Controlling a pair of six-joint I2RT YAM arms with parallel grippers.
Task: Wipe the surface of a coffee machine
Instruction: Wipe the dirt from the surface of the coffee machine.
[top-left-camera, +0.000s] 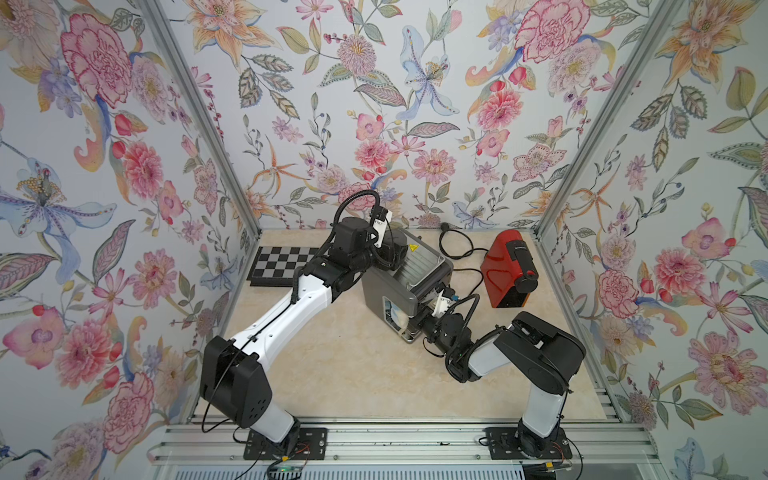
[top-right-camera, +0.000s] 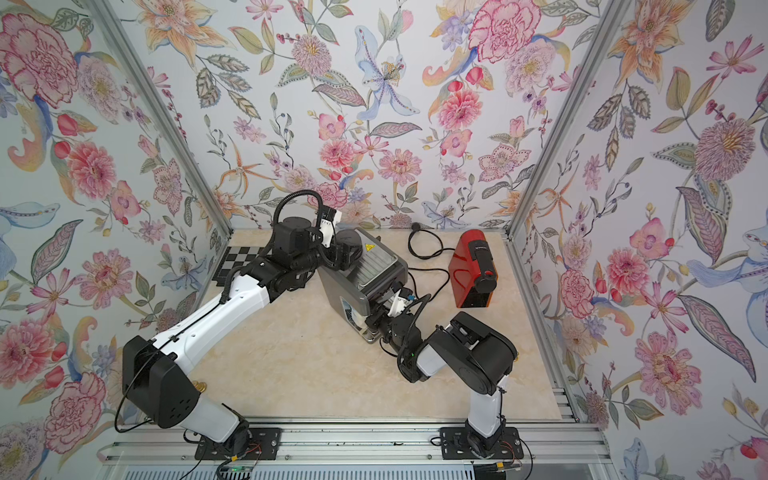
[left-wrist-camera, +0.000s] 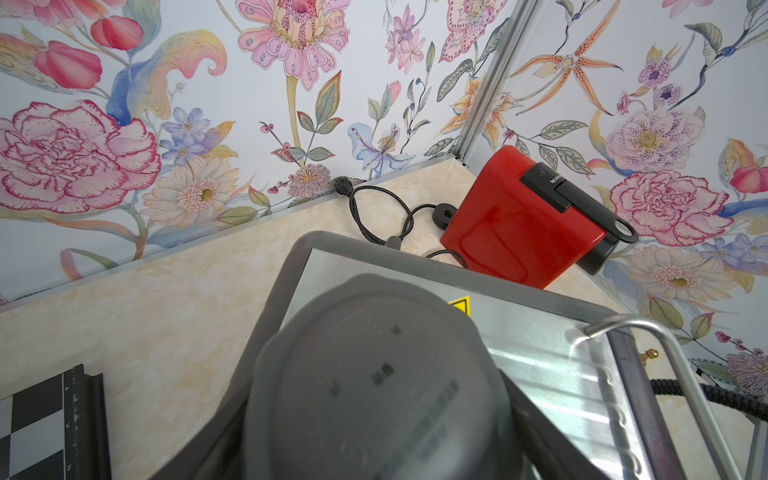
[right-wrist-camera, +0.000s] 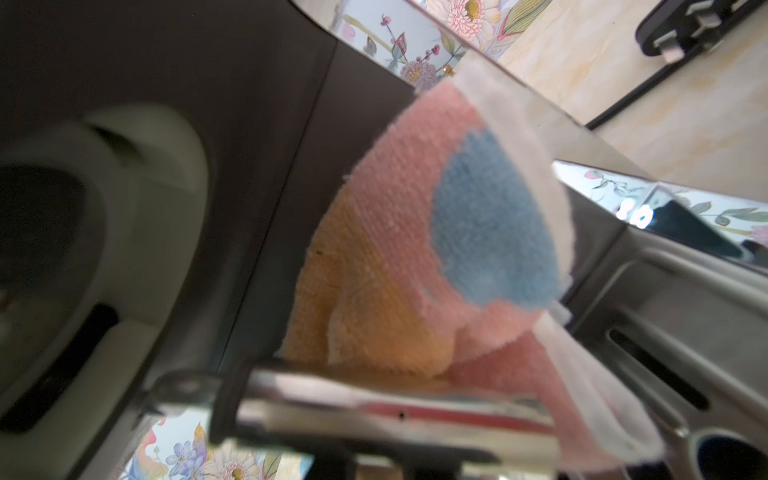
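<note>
A grey coffee machine (top-left-camera: 419, 270) (top-right-camera: 374, 266) with a ribbed metal top (left-wrist-camera: 540, 353) stands mid-table, turned at an angle. At its back, my left gripper (top-left-camera: 395, 249) (top-right-camera: 347, 247) (left-wrist-camera: 378, 424) reaches over the top. Its dark fingers (left-wrist-camera: 528, 415) sit on either side of the machine's round grey lid (left-wrist-camera: 374, 374), closed against it. My right gripper (top-left-camera: 426, 322) (top-right-camera: 376, 322) is low at the machine's front and is shut on a pink, orange and blue cloth (right-wrist-camera: 415, 249). The cloth lies against the dark front panel (right-wrist-camera: 270, 166). In both top views the cloth is mostly hidden.
A red coffee machine (top-left-camera: 509, 270) (top-right-camera: 473, 270) (left-wrist-camera: 519, 232) stands at the back right. Its black cord (top-left-camera: 457, 245) (left-wrist-camera: 374, 212) is looped behind the grey one. A checkerboard (top-left-camera: 282, 262) (top-right-camera: 237, 262) (left-wrist-camera: 41, 428) lies at the back left. Flowered walls close three sides.
</note>
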